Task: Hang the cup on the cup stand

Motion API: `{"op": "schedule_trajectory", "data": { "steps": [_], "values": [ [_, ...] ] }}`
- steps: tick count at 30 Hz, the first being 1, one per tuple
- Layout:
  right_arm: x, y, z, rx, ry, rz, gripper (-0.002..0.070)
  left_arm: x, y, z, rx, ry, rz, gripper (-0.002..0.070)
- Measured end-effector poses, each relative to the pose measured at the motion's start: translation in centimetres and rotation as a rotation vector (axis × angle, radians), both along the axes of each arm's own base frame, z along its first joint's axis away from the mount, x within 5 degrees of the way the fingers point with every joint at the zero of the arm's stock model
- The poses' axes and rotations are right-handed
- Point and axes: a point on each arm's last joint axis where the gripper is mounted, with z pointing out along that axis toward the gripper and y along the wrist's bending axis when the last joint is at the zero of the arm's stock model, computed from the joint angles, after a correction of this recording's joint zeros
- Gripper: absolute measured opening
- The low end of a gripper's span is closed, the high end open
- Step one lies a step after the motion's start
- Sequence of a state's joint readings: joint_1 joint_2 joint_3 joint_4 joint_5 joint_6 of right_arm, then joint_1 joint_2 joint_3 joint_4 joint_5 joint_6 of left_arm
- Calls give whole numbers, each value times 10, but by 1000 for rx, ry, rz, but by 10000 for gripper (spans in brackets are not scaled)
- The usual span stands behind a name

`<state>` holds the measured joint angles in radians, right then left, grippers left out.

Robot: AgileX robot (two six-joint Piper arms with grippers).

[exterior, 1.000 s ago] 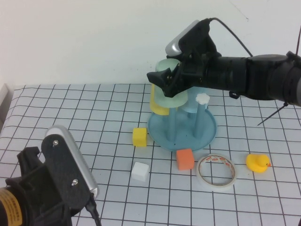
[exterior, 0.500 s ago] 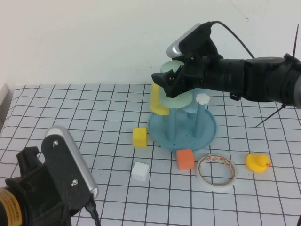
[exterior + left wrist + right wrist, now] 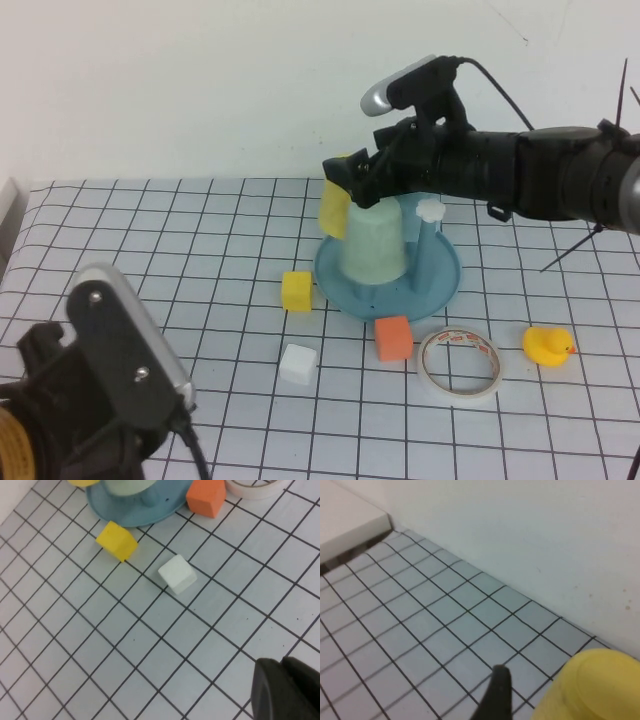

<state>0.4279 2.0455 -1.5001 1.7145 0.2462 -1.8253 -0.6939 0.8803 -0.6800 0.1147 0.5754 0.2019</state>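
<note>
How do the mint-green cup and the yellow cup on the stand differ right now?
The mint-green cup sits upside down and upright, low on the blue cup stand; the yellow cup hangs tilted and higher, at the stand's left edge. The mint-green cup and the yellow cup are both partly hidden behind the right claw. Both are plain handleless tumblers on the same stand.

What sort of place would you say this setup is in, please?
Probably a robot test bench: a grid-marked table against a bare white wall, scattered with practice props such as foam cubes, a rubber duck and a tape roll.
</note>
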Motion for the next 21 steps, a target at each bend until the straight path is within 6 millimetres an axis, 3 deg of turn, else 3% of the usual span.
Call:
{"op": "schedule_trajectory", "data": {
  "steps": [3,5,10,12,16,21],
  "values": [
    [-3,-1,13,67,27,-30,636,-6,8,5,-9,-10,29,-1],
    [-7,-3,31,136,43,-56,568,-15,17,11,-33,-33,57,-1],
    [-35,-14,97,301,13,-64,183,-44,49,11,-146,-106,167,-1],
    [-54,-20,121,336,-15,-43,79,-57,62,4,-215,-132,214,-1],
    [-94,-38,147,361,-54,-27,19,-75,78,-11,-345,-174,254,-1],
    [-147,-62,150,326,-88,-18,8,-84,85,-26,-427,-216,254,-1]
  ]
}}
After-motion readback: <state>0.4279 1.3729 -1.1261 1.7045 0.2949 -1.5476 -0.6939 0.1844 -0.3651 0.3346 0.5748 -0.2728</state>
